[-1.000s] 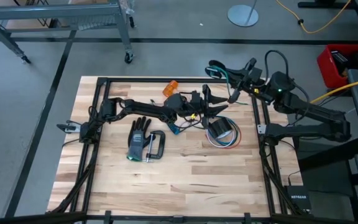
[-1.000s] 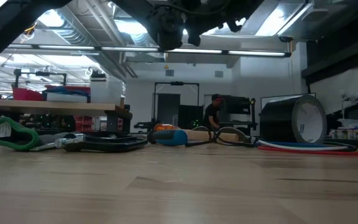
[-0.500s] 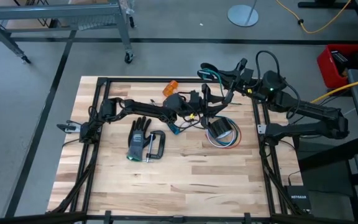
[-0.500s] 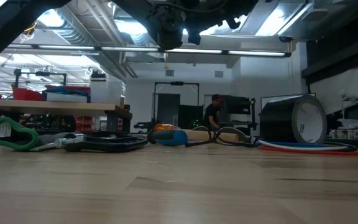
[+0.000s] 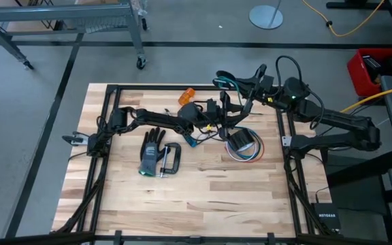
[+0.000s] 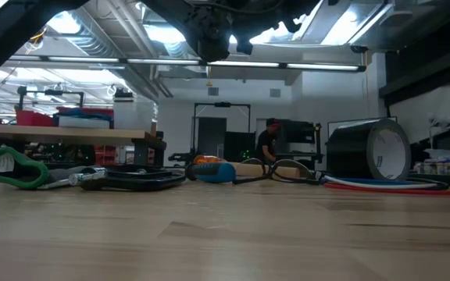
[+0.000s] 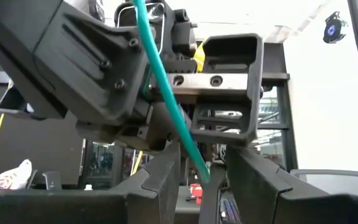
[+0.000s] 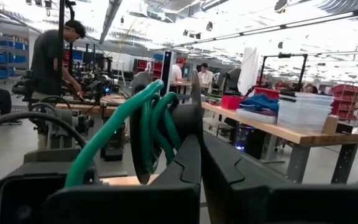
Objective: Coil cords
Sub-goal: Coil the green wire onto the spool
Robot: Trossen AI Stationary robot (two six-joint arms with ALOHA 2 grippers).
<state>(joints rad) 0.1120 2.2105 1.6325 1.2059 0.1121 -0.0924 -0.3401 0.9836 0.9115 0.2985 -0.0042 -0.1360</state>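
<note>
Teal-green cord [image 5: 231,80]: thin, glossy, bunched in several loops, raised above the desk [image 5: 203,197] near its far right corner. Right gripper [image 5: 248,102]: fingers closed on the black spool holding those loops, a strand running off to the left gripper [image 5: 224,116]. Left gripper: fingers [image 7: 166,171] parted around the strand's end, near the far edge's middle. Red, white and blue wires [image 5: 247,151] flat by the right edge, under a tape roll [image 5: 239,141]. Since a second ago: right gripper and loops shifted leftward along the far edge; left arm unmoved.
</note>
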